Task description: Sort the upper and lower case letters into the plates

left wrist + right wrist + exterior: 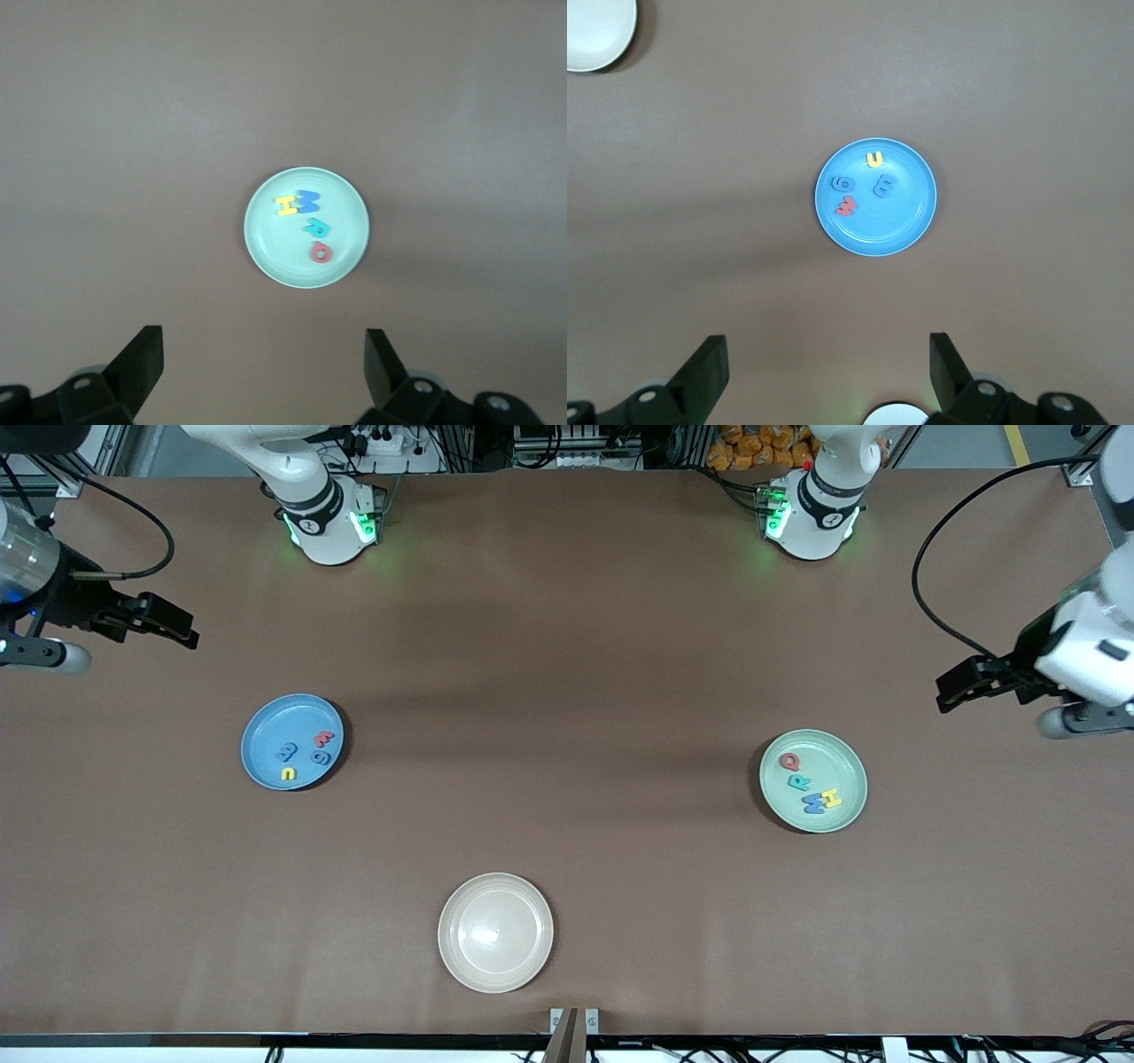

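blue plate: sits toward the right arm's end of the table, with four small letters in it – a red one, two blue ones, a yellow one

green plate: toward the left arm's end, holding a red Q, a teal letter, a blue one and a yellow H

cream plate: between them, nearest the front camera, nothing in it

left gripper: up over bare table by the green plate, fingers wide apart, holding nothing, moving

right gripper: same deal at its own end, spread wide, nothing in it

Brown table, metal frame rails, cables, orange items at the top edge
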`<action>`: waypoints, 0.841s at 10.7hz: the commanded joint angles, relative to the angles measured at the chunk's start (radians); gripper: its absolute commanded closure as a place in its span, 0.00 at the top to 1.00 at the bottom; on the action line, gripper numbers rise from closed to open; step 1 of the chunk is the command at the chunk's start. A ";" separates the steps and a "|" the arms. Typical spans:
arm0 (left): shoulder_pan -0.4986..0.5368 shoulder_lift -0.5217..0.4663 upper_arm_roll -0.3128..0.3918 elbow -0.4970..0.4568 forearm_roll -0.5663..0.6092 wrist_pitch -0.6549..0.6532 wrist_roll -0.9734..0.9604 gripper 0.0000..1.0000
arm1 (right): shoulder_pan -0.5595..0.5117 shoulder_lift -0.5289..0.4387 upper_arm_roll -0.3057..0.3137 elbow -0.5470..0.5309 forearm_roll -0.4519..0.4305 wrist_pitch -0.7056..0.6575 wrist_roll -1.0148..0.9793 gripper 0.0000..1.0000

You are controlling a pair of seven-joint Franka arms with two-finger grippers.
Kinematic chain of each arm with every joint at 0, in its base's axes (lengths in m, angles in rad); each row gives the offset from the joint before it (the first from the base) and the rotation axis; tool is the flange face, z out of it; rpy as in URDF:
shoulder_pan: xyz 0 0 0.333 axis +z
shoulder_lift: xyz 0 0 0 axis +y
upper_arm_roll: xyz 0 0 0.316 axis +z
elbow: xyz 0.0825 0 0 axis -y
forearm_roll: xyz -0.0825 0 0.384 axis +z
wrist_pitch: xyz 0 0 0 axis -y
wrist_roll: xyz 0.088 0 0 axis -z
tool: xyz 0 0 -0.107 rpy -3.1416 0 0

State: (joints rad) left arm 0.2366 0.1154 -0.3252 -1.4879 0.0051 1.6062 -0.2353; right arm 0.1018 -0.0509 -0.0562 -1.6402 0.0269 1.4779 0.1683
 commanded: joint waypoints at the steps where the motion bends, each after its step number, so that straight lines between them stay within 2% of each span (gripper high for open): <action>1: -0.124 -0.028 0.160 -0.012 -0.065 -0.020 0.005 1.00 | 0.001 0.017 -0.004 0.054 0.004 -0.022 0.010 1.00; 2: -0.164 -0.028 0.190 -0.011 -0.060 -0.020 0.004 1.00 | 0.001 0.020 -0.002 0.068 0.001 -0.022 0.008 1.00; 6: -0.174 -0.026 0.176 -0.008 -0.053 -0.020 -0.005 1.00 | 0.012 0.023 -0.002 0.083 -0.010 -0.021 0.008 1.00; 9: -0.178 -0.026 0.131 0.004 -0.054 -0.022 -0.006 1.00 | 0.004 0.025 -0.002 0.079 -0.010 -0.016 0.007 1.00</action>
State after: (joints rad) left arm 0.0595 0.1078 -0.1775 -1.4875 -0.0340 1.5996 -0.2351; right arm 0.1031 -0.0419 -0.0558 -1.5876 0.0231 1.4748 0.1685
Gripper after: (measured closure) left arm 0.000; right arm 0.000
